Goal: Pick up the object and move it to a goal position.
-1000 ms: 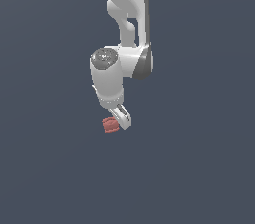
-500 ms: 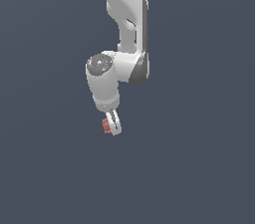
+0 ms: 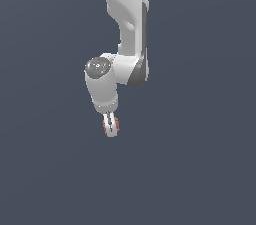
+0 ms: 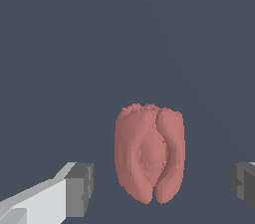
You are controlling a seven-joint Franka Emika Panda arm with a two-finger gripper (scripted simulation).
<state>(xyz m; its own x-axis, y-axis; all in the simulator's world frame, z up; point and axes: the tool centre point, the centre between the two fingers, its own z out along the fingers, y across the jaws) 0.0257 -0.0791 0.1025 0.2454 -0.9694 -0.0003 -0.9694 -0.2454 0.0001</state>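
Observation:
The object is a small dull-red lumpy block that lies on the dark grey floor. In the wrist view it sits between my two grey fingertips, with a clear gap on each side. My gripper is open and straddles it without touching. In the exterior view the gripper points down at the end of the white arm. Only thin red slivers of the object show beside the fingers there.
The floor is a plain dark grey surface all round. The white arm rises from the gripper to the top edge of the exterior view.
The gripper has swung towards the exterior view's left and come over the object, which lay beside the fingers before. The object has stayed in place.

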